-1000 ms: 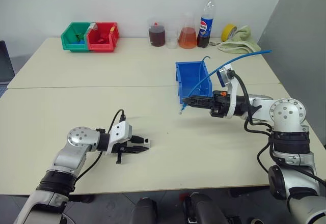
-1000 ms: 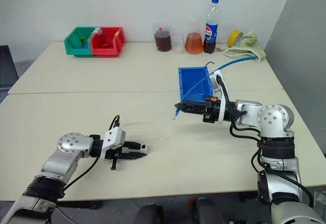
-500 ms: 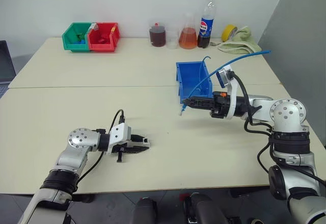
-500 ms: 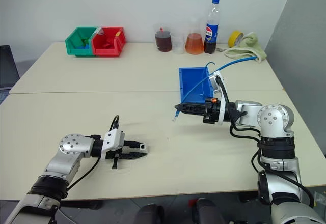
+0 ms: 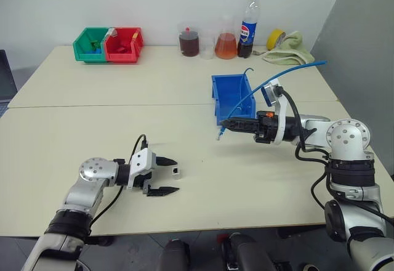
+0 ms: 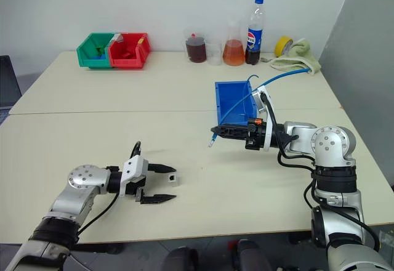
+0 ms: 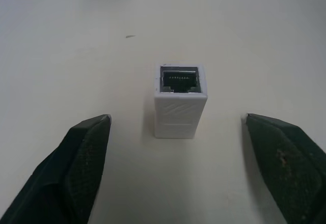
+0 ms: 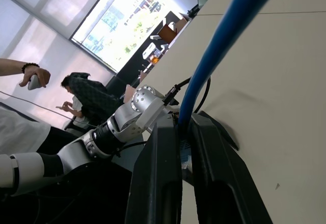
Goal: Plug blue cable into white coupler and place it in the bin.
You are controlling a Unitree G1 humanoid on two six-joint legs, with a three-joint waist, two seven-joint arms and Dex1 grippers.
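Observation:
The white coupler point(image 7: 180, 101) lies on the table with its dark socket facing up. My left gripper point(image 5: 167, 177) is open, one finger on each side of the coupler and apart from it. My right gripper point(image 5: 225, 122) is shut on the blue cable point(image 5: 243, 101) near its plug end, held above the table beside the bin point(image 5: 217, 97). The clear plug point(image 5: 218, 135) hangs just past the fingertips. The rest of the cable arcs up and back over the right arm. In the right wrist view the cable point(image 8: 224, 35) runs out between the closed fingers point(image 8: 158, 183).
A green bin point(image 5: 90, 43) and a red bin point(image 5: 125, 43) stand at the table's far left. Beakers point(image 5: 189, 41), a bottle point(image 5: 249, 28), a tape roll point(image 5: 276, 38) and a towel point(image 5: 292, 46) line the far edge. A grey partition rises on the right. People point(image 8: 86, 99) show in the right wrist view.
My left gripper has opened wide and let go of the white coupler, which now rests on the table between its fingers. The right arm and cable have not moved.

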